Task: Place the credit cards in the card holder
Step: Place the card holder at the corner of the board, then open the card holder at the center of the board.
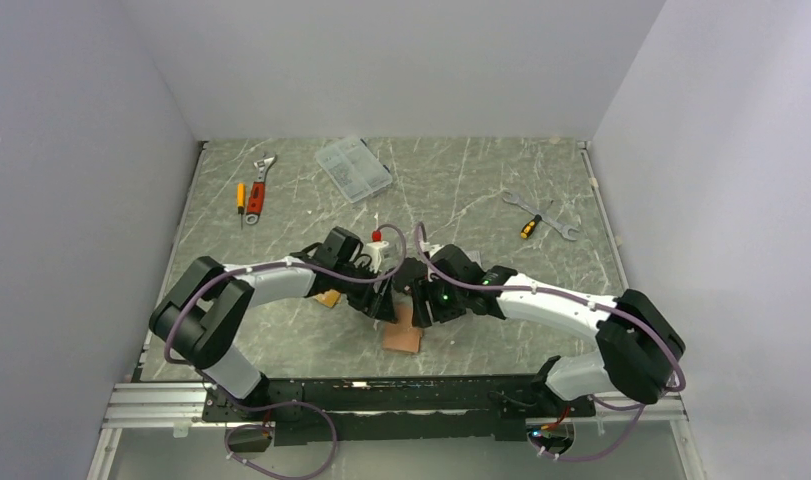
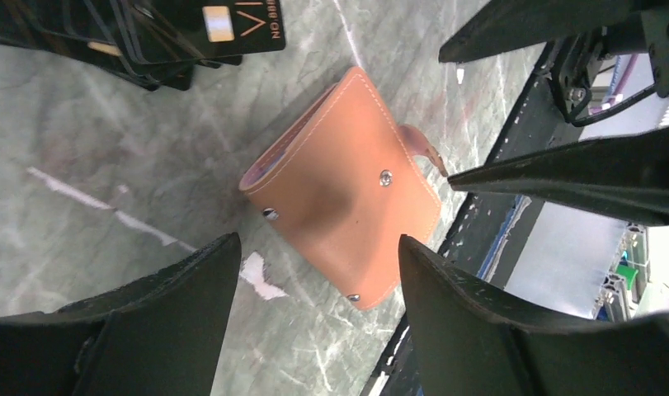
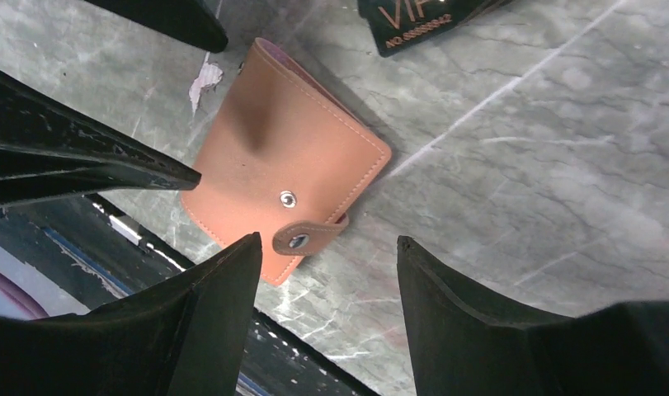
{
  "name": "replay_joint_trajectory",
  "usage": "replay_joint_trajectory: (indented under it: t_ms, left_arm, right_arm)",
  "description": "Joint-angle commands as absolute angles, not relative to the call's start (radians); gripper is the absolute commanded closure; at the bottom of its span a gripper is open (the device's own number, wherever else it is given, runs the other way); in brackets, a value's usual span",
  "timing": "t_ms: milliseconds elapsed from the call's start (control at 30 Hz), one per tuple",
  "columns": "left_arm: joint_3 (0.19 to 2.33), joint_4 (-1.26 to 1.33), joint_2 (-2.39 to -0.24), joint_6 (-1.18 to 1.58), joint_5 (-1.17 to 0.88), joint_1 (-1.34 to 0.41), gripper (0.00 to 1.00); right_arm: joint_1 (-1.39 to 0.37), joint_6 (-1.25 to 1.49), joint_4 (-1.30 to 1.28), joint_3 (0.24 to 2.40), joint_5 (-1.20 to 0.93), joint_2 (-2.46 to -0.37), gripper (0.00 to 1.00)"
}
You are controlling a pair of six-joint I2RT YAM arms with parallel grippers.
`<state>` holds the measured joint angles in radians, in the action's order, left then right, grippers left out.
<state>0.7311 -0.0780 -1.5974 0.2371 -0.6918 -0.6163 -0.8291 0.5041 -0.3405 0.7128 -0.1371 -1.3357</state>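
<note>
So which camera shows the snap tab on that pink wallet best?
The right wrist view: the snap tab lies visible on the wallet. The left wrist view catches only its tip at the wallet's edge; from the top view the wallet is a small patch, tab indiscernible.

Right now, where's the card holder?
Top view: the pink card holder lies folded near the middle of the table's near edge, below the left gripper and right gripper, both open.
</note>
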Motion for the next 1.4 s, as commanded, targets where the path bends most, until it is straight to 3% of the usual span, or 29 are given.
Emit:
replay_joint_trajectory:
  t_ms: [0,167,300,600,733,933,1067,1367]
  left_arm:
    - [0.789,-0.210,-1.524,0.118,-0.641,-0.601,0.24]
    - [0.823,-0.328,-1.456,0.015,-0.616,-0.598,0.23]
    - [0.854,-0.447,-1.402,-0.106,-0.590,-0.596,0.22]
    - [0.985,-0.814,-1.130,-0.587,-0.412,-0.613,0.19]
    - [0.828,-0.610,-0.925,-0.687,-0.461,-0.726,0.20]
    - [0.523,-0.137,-0.831,-0.717,-0.313,-0.992,0.19]
    - [0.419,0.107,-0.910,-0.743,-0.207,-1.065,0.15]
    - [0.492,0.203,-1.143,-0.646,-0.155,-1.148,0.15]
  right_arm:
    - [-0.864,0.494,-0.323,0.787,-0.122,-1.381,0.36]
    - [-0.895,0.491,-0.369,0.835,-0.078,-1.439,0.38]
    - [-0.908,0.496,-0.408,0.845,-0.004,-1.461,0.48]
    - [-0.906,0.540,-0.385,0.766,0.063,-1.395,0.90]
    - [-0.907,0.563,-0.341,0.725,0.061,-1.365,1.00]
    - [-0.892,0.560,-0.304,0.680,0.040,-1.309,1.00]
    - [-0.831,0.560,-0.234,0.613,-0.044,-1.241,1.00]
    - [-0.745,0.558,-0.153,0.547,-0.137,-1.223,1.00]
